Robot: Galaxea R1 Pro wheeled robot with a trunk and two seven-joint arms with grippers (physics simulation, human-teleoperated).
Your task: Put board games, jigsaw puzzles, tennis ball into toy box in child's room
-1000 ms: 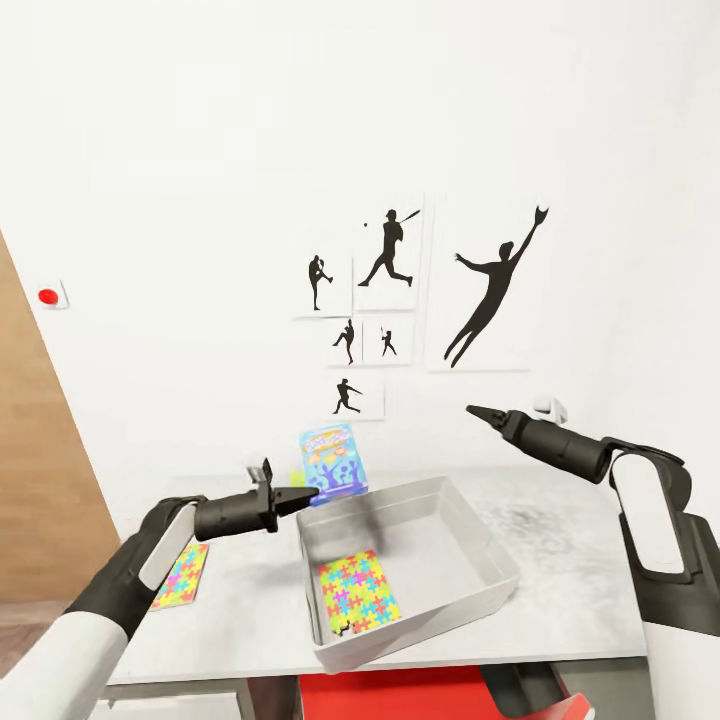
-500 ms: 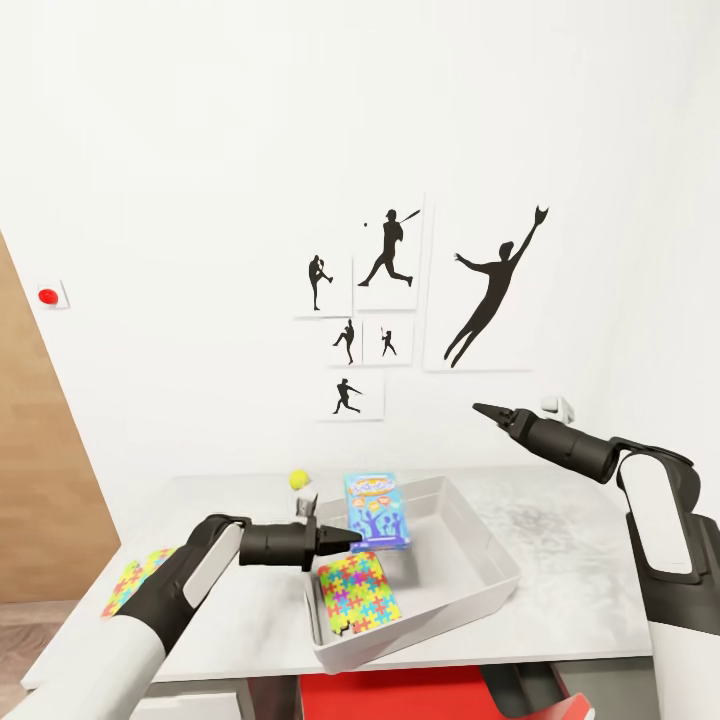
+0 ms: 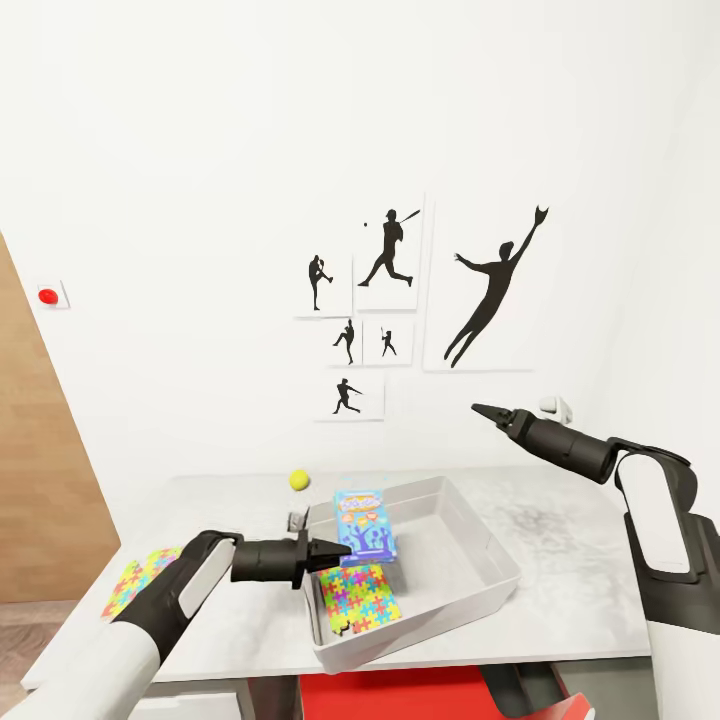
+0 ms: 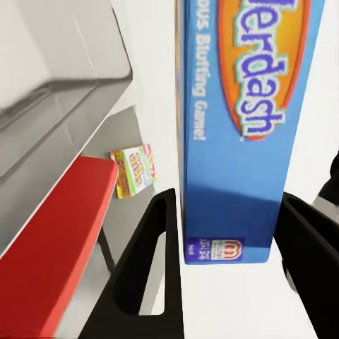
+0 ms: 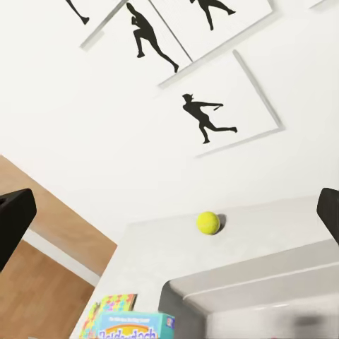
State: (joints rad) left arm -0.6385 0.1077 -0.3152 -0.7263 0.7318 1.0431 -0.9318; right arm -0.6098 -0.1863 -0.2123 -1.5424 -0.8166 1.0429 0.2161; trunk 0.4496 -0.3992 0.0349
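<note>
My left gripper [image 3: 340, 549] is shut on a blue board game [image 3: 365, 524], held upright and tilted above the light grey toy box [image 3: 486, 560]. In the left wrist view the game [image 4: 244, 141] sits between both fingers [image 4: 152, 275]. One jigsaw puzzle [image 3: 358, 596] lies flat in the box. Another puzzle [image 3: 138, 580] lies on the table [image 3: 570, 530] at the far left. The tennis ball [image 3: 298, 480] rests behind the box, also in the right wrist view [image 5: 207, 222]. My right gripper [image 3: 487, 410] hovers open above the box's right side. The bed is out of view.
A yellow-red-green game box [image 4: 134, 169] shows far off in the left wrist view; what it lies on I cannot tell. A red object [image 3: 400, 695] sits under the table's front edge. Black silhouette pictures [image 3: 390, 250] hang on the wall, a wooden panel [image 3: 35, 480] stands left.
My left gripper carried the blue game from above the box's back left corner down and right to over the box, uncovering the tennis ball. The right arm barely moved.
</note>
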